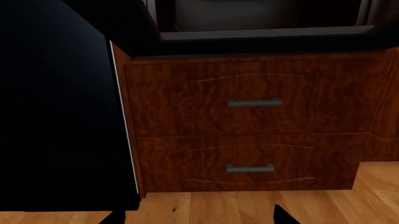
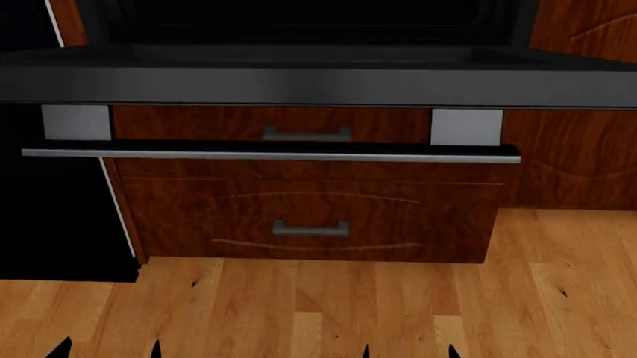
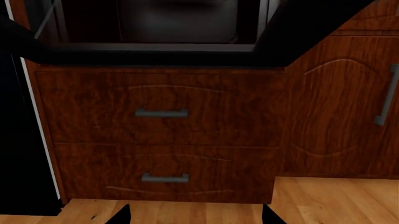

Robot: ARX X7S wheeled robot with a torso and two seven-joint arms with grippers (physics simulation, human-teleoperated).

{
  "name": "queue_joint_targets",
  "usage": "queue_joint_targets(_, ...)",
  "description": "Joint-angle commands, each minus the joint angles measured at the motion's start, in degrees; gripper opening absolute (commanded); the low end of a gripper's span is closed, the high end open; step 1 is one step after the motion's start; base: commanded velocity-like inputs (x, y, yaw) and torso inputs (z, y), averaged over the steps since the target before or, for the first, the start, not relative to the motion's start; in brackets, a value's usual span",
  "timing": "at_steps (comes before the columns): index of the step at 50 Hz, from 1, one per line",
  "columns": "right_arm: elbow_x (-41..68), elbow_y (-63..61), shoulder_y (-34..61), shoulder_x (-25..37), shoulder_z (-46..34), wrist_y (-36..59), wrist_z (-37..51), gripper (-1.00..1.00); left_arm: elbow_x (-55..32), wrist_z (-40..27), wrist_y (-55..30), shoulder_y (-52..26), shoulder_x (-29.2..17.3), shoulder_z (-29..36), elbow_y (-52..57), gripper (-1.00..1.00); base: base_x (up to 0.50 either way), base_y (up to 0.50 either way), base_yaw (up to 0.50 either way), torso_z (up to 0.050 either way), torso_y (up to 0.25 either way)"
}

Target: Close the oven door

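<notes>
The oven door hangs open, lying flat and level across the top of the head view, its front edge facing me. Its long silver-grey bar handle runs below that edge on two grey brackets. The wrist views look up at the door's black frame from below. My left gripper and right gripper are both open and empty. They sit low over the floor, in front of and below the handle, touching nothing.
Two reddish-brown drawers with small grey handles sit under the door. A tall black appliance stands at the left. A wooden cabinet door with a vertical handle is at the right. The wooden floor lies below.
</notes>
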Motion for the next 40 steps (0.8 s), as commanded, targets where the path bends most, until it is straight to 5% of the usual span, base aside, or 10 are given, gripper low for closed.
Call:
queue_joint_targets(1, 0.34, -0.01, 0.01, 0.27, -0.23, -0.04, 0.28, 1.00, -0.38, -0.13, -0.14, -0.07, -0.22, 0.32, -0.04, 1.00, 0.00, 0.00, 0.00, -0.050, 0.000)
queue_joint_targets(9, 0.85, 0.07, 0.41, 0.26, -0.05, 1.18, 1.00, 1.00, -1.63, 0.64, 1.18, 0.31, -0.53, 0.23, 0.42, 1.00, 0.00, 0.00, 0.00, -0.049, 0.000)
queue_joint_targets(40, 0.71, 0.62, 0.76, 0.57, -0.51, 1.06, 2.89, 1.00, -2.57, -0.73, 0.91, -0.34, -0.67, 0.49, -0.37, 1.00, 0.27, 0.00, 0.00, 0.000, 0.000)
